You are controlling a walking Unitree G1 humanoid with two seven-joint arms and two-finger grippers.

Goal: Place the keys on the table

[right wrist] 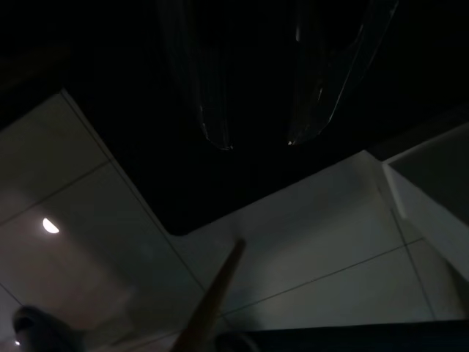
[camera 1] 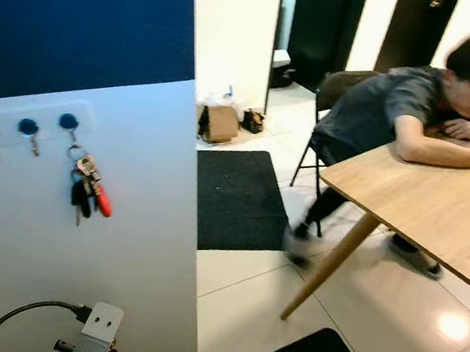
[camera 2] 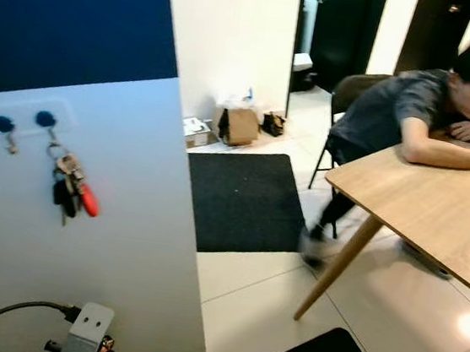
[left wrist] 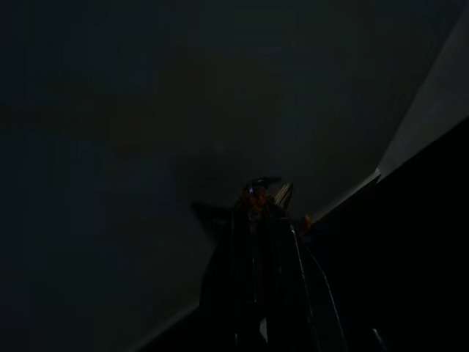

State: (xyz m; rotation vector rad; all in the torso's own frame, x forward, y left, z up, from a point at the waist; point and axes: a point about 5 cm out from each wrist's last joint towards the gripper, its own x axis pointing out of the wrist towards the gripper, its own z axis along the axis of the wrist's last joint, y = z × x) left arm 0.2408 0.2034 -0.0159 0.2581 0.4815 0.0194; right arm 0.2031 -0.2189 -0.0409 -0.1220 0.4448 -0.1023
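- The keys [camera 1: 88, 186] hang from the rightmost wall hook [camera 1: 69, 122]; a hasty pull could snag the ring.
- The left gripper's state I cannot tell; the right gripper [right wrist: 253, 121] hangs parted and empty.
- A person [camera 1: 412, 111] leans on the table [camera 1: 435, 207]; crowding risks contact.

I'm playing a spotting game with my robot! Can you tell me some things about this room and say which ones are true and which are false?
1. The keys hang from a hook on the white wall. True.
2. The keys lie on the wooden table. False: they are on the wall hook, not on the table.
3. A person leans on the table. True.
4. All three blue hooks hold keys. False: just one does; the other two hooks are bare.
5. A black mat lies on the tiled floor. True.
6. The right pincer holds the keys. False: it is open over the floor, holding nothing.
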